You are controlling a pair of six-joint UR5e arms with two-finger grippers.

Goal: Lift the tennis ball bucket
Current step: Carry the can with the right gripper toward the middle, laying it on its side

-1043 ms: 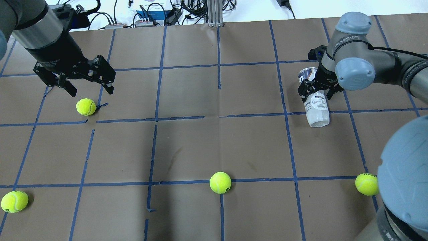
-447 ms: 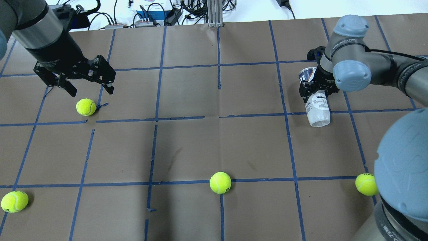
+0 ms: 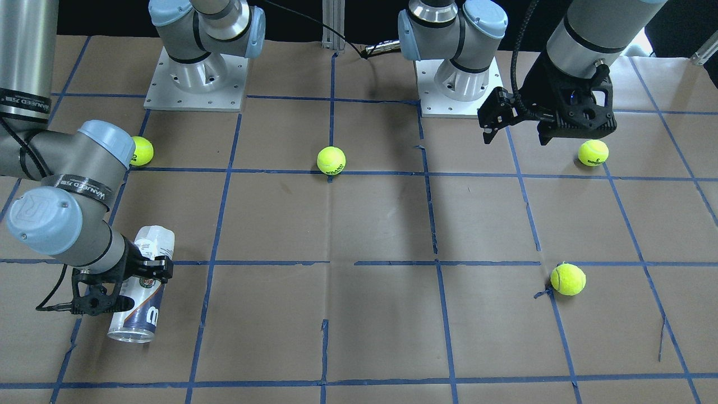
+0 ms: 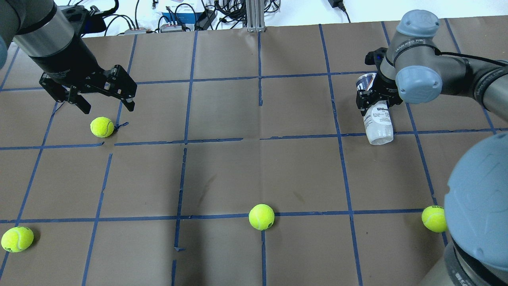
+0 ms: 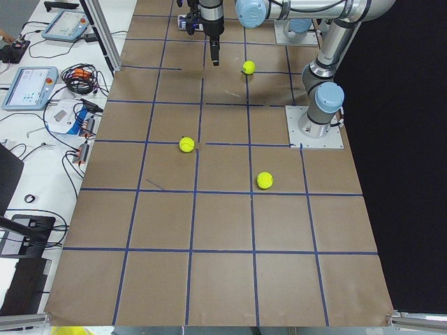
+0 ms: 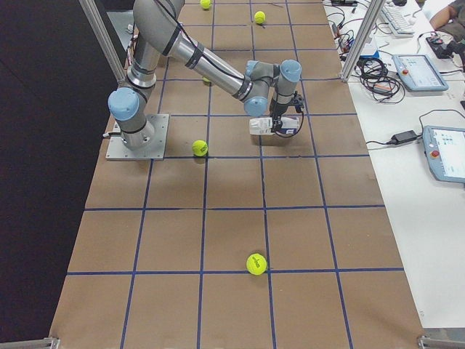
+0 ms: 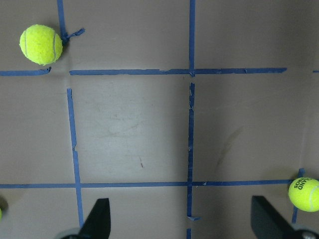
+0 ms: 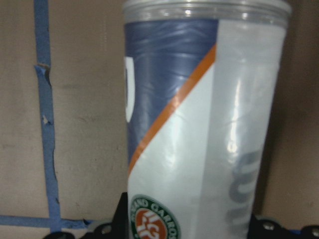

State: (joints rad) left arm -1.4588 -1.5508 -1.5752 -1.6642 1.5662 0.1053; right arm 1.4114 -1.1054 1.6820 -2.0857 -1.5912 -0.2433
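The tennis ball bucket is a clear tube with a white and navy Wilson label, lying lengthwise at the table's right. My right gripper is shut across its middle. The front-facing view shows the tube under the same gripper, open mouth toward the camera. The right wrist view is filled by the tube with its crest logo. I cannot tell whether it is clear of the paper. My left gripper is open and empty, hovering above bare table, with a tennis ball off to the side.
Other tennis balls lie at the near left, near middle and near right. Brown paper with a blue tape grid covers the table. Cables and boxes line the far edge.
My right gripper closed on the tube, and tube and gripper have shifted slightly toward the far edge. The left arm has not moved.
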